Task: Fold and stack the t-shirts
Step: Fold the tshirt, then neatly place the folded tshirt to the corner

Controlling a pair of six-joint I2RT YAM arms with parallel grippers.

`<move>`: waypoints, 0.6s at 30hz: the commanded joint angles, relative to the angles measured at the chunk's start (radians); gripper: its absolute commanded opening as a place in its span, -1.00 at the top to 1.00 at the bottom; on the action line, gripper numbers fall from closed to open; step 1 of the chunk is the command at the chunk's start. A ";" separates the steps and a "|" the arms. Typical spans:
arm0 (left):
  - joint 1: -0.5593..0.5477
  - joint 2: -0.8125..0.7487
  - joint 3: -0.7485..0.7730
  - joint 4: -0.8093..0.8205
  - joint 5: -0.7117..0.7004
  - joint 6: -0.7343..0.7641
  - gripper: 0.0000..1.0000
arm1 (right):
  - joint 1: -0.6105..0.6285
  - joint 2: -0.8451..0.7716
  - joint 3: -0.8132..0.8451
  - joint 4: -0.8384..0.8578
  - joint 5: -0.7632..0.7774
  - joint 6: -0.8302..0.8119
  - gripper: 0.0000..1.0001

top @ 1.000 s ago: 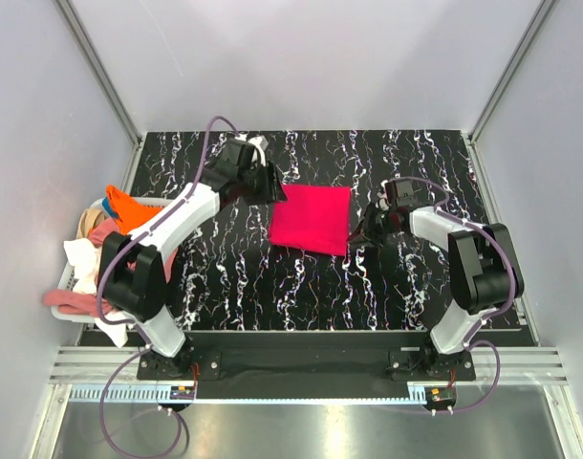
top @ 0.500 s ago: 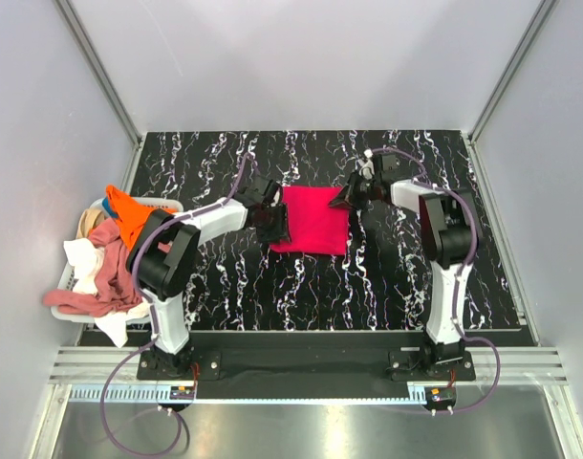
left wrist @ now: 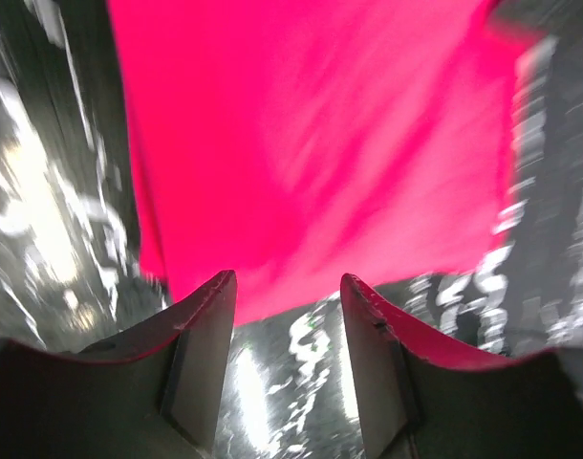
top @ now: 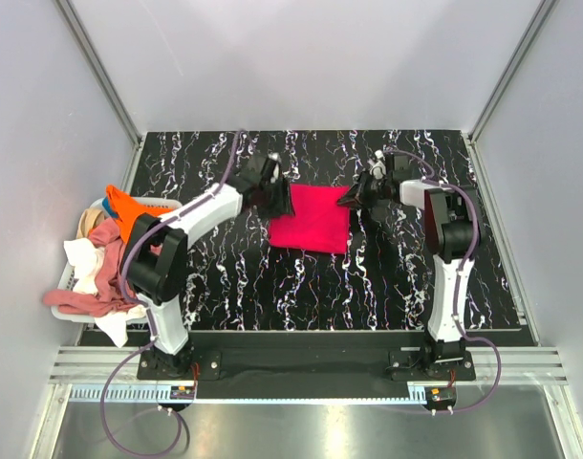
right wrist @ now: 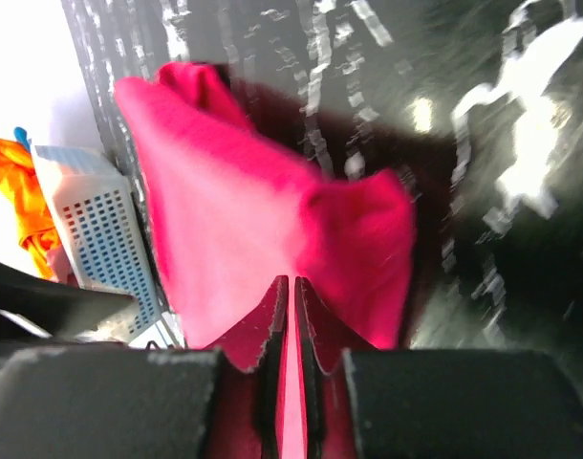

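Your right hand (top: 356, 198) is pressed almost together on the red t-shirt (top: 313, 218). In the right wrist view, a strip of red cloth (right wrist: 253, 220) sits in the thin slit between its fingers (right wrist: 291, 284), and the shirt's edge bunches up just beyond them. Your left hand (top: 275, 189) is spread and holds nothing. In the left wrist view, its two fingers (left wrist: 289, 287) frame bare bench, and the shirt's edge (left wrist: 311, 143) lies just past the tips. You cannot tell from here whether they touch the cloth.

The folded shirt lies flat as a rough rectangle in the middle of the black marbled bench (top: 406, 277).

Half a second ago your left hand was at the shirt's lower left corner. It is now at the upper left corner. Your right hand has stayed at the upper right corner, though a second ago it was lower along the right edge. The shirt itself has barely shifted.

At the left edge of the top view, a white basket (top: 60, 302) holds the other t-shirts, well apart from both hands. They lie heaped together: orange (top: 124, 208), dusty pink (top: 105, 253), white (top: 81, 258) and beige (top: 89, 222). The basket (right wrist: 96, 229) and the orange shirt (right wrist: 14, 182) also show at the left of the right wrist view.
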State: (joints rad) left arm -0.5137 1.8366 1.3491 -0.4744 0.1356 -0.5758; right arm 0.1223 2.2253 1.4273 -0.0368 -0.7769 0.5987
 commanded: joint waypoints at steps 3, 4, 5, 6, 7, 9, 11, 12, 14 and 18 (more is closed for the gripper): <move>0.078 0.100 0.231 -0.001 0.064 0.091 0.03 | 0.025 -0.245 -0.094 -0.044 0.031 -0.011 0.74; 0.086 0.125 0.267 -0.001 0.076 0.097 0.05 | 0.033 -0.286 -0.120 -0.043 0.034 -0.005 0.74; 0.093 0.148 0.284 -0.001 0.084 0.109 0.06 | 0.043 -0.305 -0.178 -0.035 0.036 -0.007 0.74; 0.095 0.194 0.301 -0.001 0.088 0.114 0.10 | 0.062 -0.320 -0.204 -0.026 0.041 -0.005 0.74; 0.096 0.216 0.335 -0.001 0.093 0.120 0.10 | 0.072 -0.343 -0.234 -0.005 0.042 -0.001 0.74; 0.096 0.277 0.369 -0.001 0.088 0.134 0.11 | 0.091 -0.363 -0.319 0.035 0.025 0.022 0.73; 0.096 0.317 0.422 0.002 0.082 0.146 0.11 | 0.092 -0.368 -0.404 0.127 0.027 0.044 0.73; 0.099 0.357 0.442 0.000 0.070 0.149 0.11 | 0.091 -0.365 -0.427 0.141 0.039 0.042 0.74; 0.098 0.401 0.505 0.002 0.056 0.169 0.11 | 0.091 -0.355 -0.475 0.146 0.083 0.012 0.74; 0.110 0.499 0.610 -0.003 0.093 0.175 0.11 | 0.089 -0.310 -0.515 0.141 0.139 -0.036 0.76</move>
State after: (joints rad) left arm -0.4110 2.3074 1.8542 -0.4957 0.1978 -0.4358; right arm 0.2180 1.8988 0.9226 0.0559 -0.7006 0.6067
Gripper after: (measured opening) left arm 0.446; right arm 0.125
